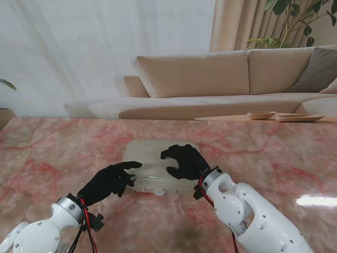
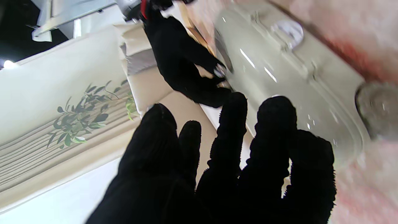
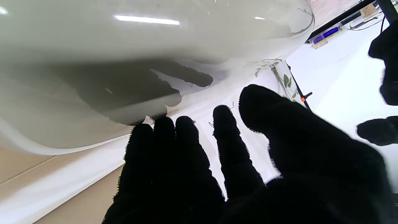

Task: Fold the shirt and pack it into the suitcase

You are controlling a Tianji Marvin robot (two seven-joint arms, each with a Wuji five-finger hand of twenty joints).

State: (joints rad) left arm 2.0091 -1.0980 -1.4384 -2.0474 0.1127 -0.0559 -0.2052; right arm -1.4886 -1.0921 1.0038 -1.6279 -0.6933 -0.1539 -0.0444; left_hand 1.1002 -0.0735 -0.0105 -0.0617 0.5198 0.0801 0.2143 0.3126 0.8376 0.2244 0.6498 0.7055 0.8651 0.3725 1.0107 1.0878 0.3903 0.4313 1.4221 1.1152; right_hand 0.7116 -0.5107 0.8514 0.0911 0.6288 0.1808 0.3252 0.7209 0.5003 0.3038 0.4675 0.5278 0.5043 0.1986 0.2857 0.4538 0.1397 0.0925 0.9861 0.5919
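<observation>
A pale green hard-shell suitcase (image 1: 150, 163) lies closed and flat on the marble table (image 1: 52, 153), its latch side toward me. My right hand (image 1: 184, 161), in a black glove, rests over the lid's right half with fingers spread, holding nothing. My left hand (image 1: 110, 182) hovers at the suitcase's near left corner, fingers apart, the index finger reaching to the lid edge. The left wrist view shows the suitcase shell (image 2: 279, 71) and the right hand (image 2: 183, 65) on it. The right wrist view shows the glossy lid (image 3: 124, 56) just past the fingers (image 3: 186, 149). No shirt is visible.
A round white button (image 1: 159, 193) sits on the suitcase's near edge. Beyond the table stand a beige sofa (image 1: 210, 79) and a low wooden table with shallow bowls (image 1: 261, 115). A plant (image 1: 300, 21) is at the back right.
</observation>
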